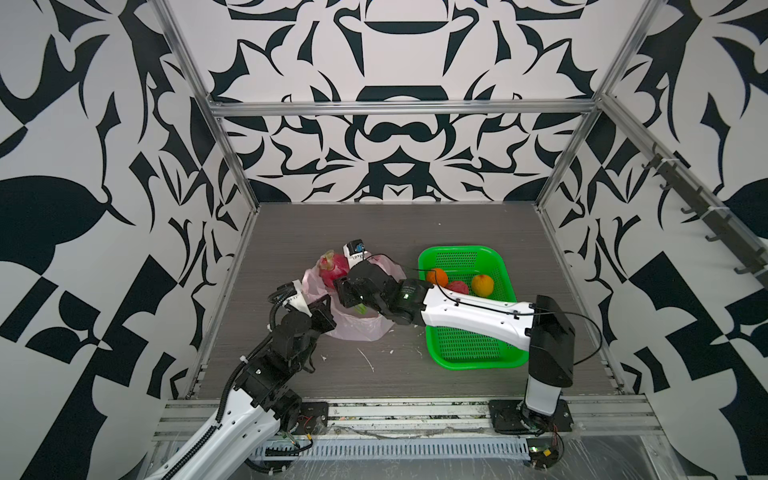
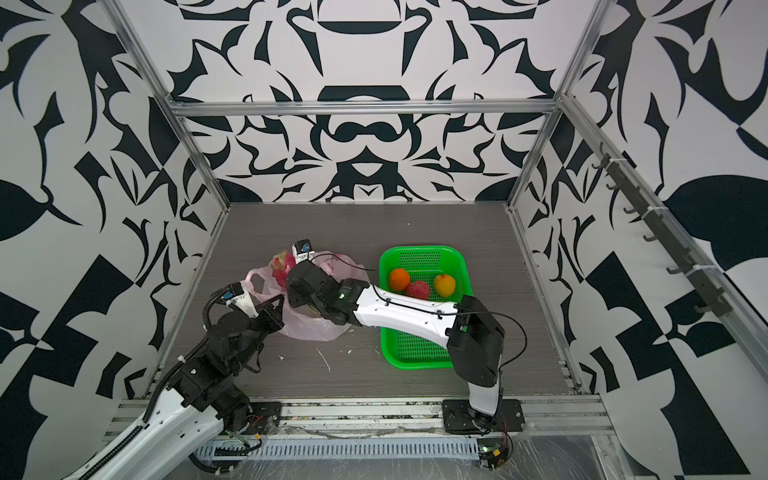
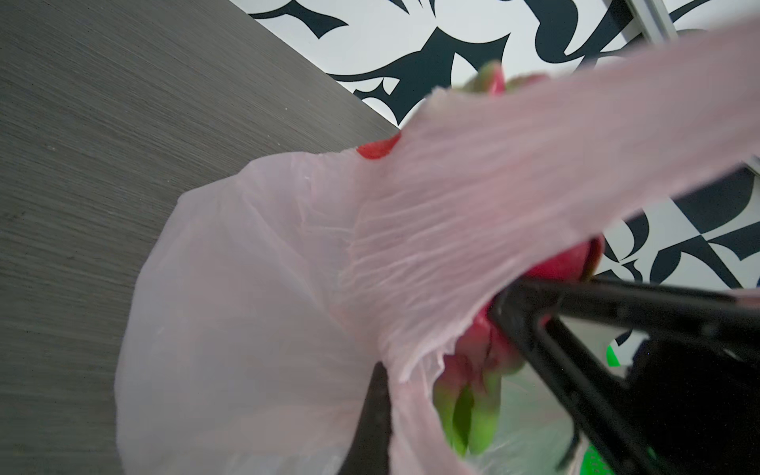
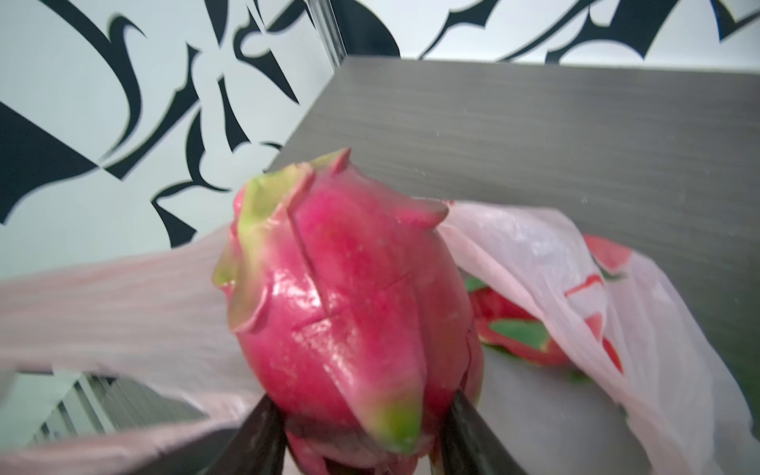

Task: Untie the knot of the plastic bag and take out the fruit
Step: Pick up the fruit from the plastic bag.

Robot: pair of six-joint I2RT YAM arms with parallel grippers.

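While the right gripper squeezes one dragon fruit between its two black fingers, the fruit sits up above the plastic bag, over the bag's far side in both top views. The fingers press on the fruit's low end, one on each side, and the fruit fills the gap. The left gripper has its fingers pressed together. It seems to pinch a thin edge of the bag, because the pink film is pulled tight in the left wrist view.

No knot shows, and the bag's mouth looks open. A red and green print shows on the bag on the table. The orange, the bumpy red ball and the yellow-orange fruit sit in the green basket, near the bag.

I think the dragon fruit is heavy and firm, with shiny skin that could slip. Its green tips look bendy, so they are bad places to grab. The fat middle is the best place to hold. The bag is light and floppy. It can tear or cling to the fruit, so holding its edge down helps.
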